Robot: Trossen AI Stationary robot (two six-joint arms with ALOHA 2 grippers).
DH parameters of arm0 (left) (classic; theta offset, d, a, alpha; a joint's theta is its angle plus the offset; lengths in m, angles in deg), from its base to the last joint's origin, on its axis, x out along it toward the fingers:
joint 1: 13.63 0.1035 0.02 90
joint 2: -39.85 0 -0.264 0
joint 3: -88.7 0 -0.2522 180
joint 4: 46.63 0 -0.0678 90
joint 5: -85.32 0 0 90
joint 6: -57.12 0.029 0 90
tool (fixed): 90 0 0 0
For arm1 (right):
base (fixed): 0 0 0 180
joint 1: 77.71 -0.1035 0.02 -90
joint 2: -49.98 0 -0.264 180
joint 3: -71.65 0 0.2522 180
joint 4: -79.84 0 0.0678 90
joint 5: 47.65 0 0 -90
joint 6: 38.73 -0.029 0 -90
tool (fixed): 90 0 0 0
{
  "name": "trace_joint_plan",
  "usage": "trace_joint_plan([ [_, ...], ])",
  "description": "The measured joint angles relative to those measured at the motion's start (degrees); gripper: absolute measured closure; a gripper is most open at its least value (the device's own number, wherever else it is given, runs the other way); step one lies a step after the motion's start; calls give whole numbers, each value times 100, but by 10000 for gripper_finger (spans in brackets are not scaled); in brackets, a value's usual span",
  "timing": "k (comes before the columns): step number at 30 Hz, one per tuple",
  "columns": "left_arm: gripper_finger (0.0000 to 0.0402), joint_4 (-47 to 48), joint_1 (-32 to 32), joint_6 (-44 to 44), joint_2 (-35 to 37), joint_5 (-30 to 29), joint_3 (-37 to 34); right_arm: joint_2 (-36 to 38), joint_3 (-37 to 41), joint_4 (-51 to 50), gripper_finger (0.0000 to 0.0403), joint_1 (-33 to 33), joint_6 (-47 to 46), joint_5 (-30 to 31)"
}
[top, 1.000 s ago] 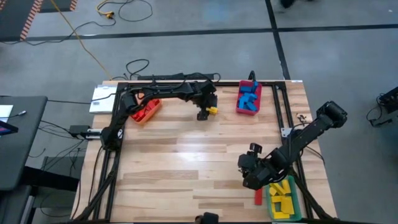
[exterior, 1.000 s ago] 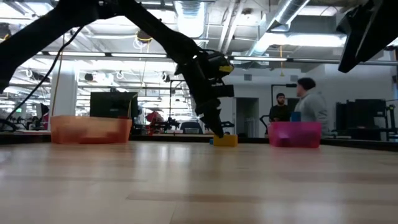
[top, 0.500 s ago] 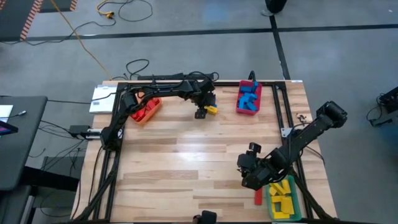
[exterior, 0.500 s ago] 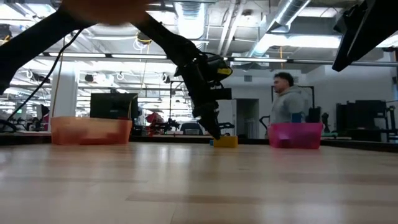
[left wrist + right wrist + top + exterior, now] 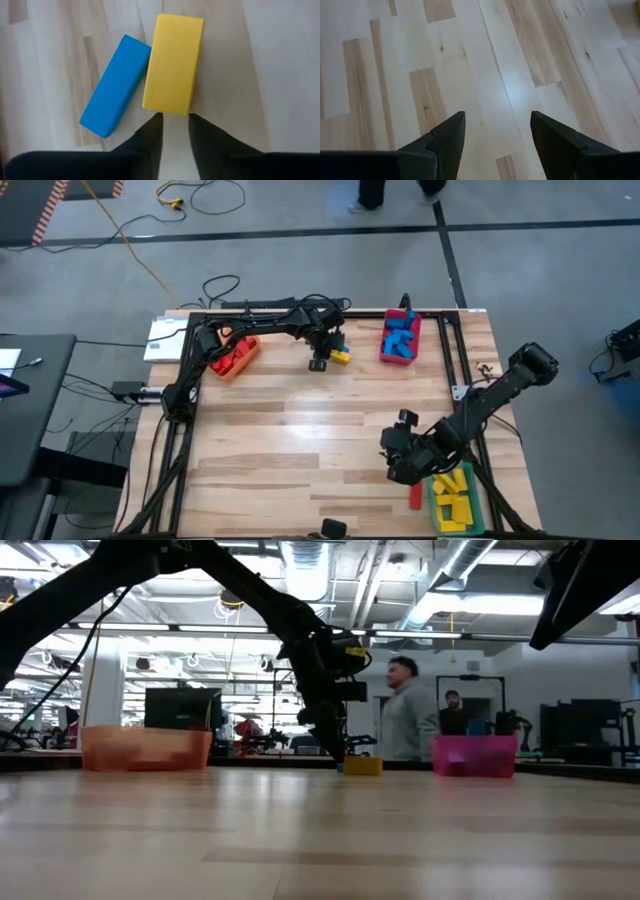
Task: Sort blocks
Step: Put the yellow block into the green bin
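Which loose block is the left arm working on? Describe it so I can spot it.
Find the pink bin of blue blocks at the table's far edge. Just left of it, at the left end effector, two blocks lie touching on the wood. It's the yellow block, not the blue block.

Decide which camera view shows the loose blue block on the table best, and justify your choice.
The left wrist view: the blue block shows whole, lying flat against the yellow block, just beyond the left gripper. The high view hides most of it under that gripper; only a corner shows beside the yellow block. The low view shows at most a sliver. The right wrist view shows only bare table.
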State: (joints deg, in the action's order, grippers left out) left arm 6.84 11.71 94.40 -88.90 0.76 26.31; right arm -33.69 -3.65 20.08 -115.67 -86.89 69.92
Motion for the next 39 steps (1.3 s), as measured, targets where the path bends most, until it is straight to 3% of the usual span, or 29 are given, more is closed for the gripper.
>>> trace_joint_plan([
  [5, 334, -14, 0, 148, 0, -81, 0, 0, 0, -14, 163, 319, 221, 140],
  [12, 263, 39, 2, 294, 0, 82, 0, 0, 0, -62, 163, 1055, 919, 161],
  [20, 240, 88, -69, 464, 0, 227, -2, 0, 0, -46, 163, 2874, 2273, 68],
  [23, 240, 84, -59, 394, 0, 150, -4, 1, 63, 345, 163, 3667, 3095, -304],
  [29, 240, 536, -22, 383, 220, -227, -9, 2, 708, 1918, 163, 5145, 4665, -1905],
  [32, 240, 884, 47, 294, 426, -207, -9, 0, 1095, 2621, 163, 5634, 5309, -2015],
  [39, 240, 1860, 190, -93, 810, 870, -9, -379, 1458, 3781, 163, 6486, 5871, -2956],
])
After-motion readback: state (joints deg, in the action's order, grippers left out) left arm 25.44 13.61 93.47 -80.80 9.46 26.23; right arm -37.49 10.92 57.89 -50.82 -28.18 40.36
